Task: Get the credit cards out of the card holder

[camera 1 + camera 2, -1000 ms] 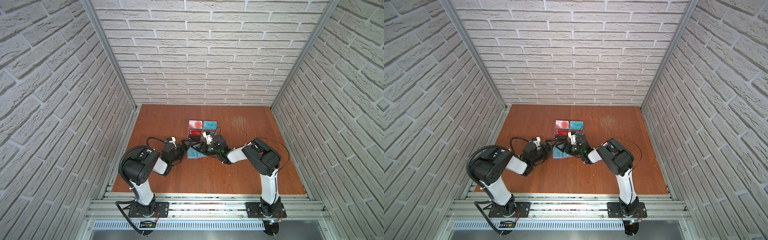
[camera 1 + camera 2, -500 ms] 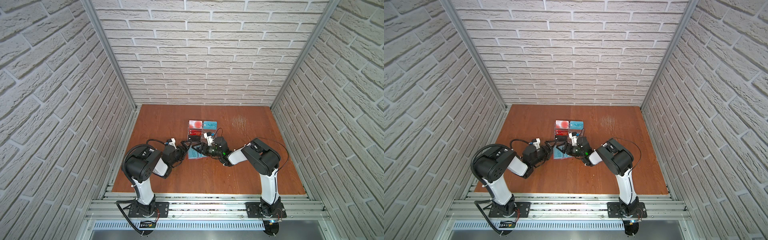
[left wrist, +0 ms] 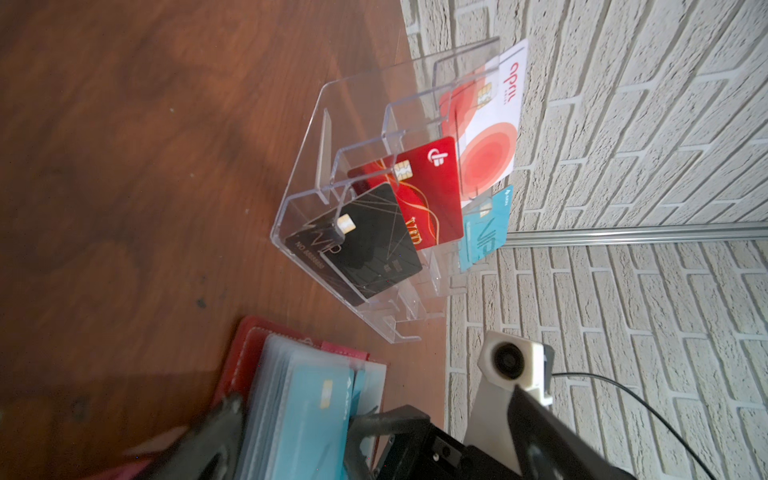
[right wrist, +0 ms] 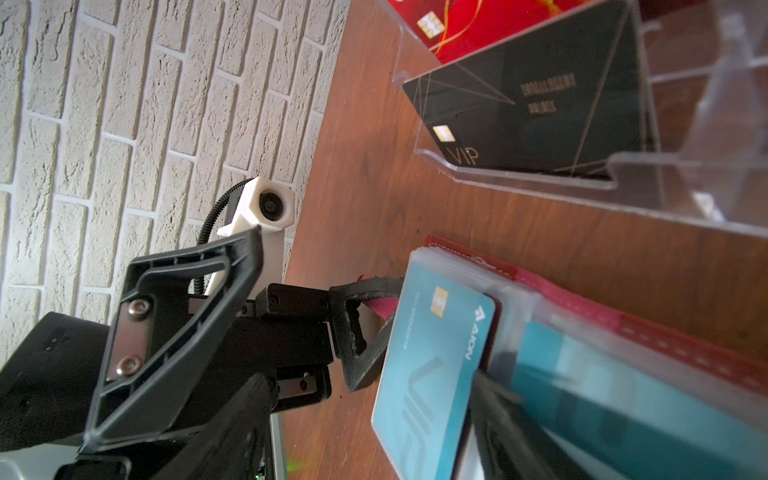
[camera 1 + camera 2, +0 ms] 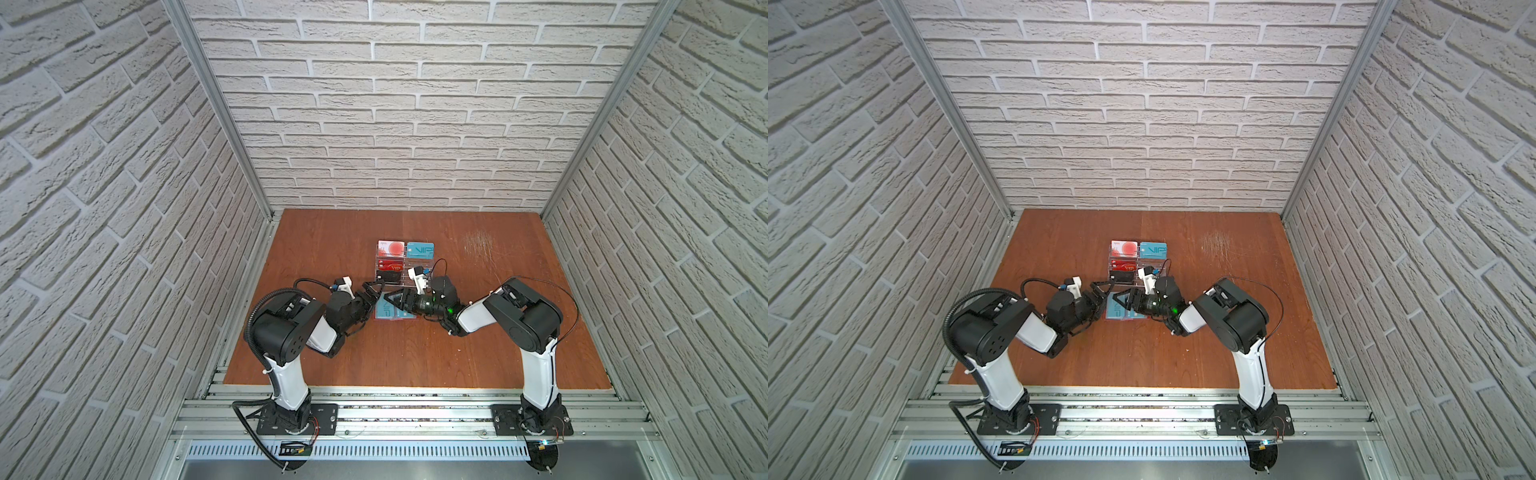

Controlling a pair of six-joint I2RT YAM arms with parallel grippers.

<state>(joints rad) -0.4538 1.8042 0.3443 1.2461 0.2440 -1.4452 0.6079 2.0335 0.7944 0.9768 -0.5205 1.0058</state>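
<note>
Teal card [image 4: 432,374] jutting from card holder [image 4: 623,328] toward left gripper [image 4: 291,307], jaws wide, nothing held; right gripper [image 5: 399,300] partly open, pinning sleeves.

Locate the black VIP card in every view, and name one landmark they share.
Top views: black VIP card in the front tier of the clear acrylic stand, behind the red card holder.
Left wrist view: mid-frame, front slot.
Right wrist view: upper right.
Shared landmark: the stand.

Glossy teal plastic card [image 4: 432,370], stitched red leather-like card holder [image 4: 582,307], clear acrylic stand [image 3: 332,137], wood-grain tabletop [image 5: 457,353]
</note>
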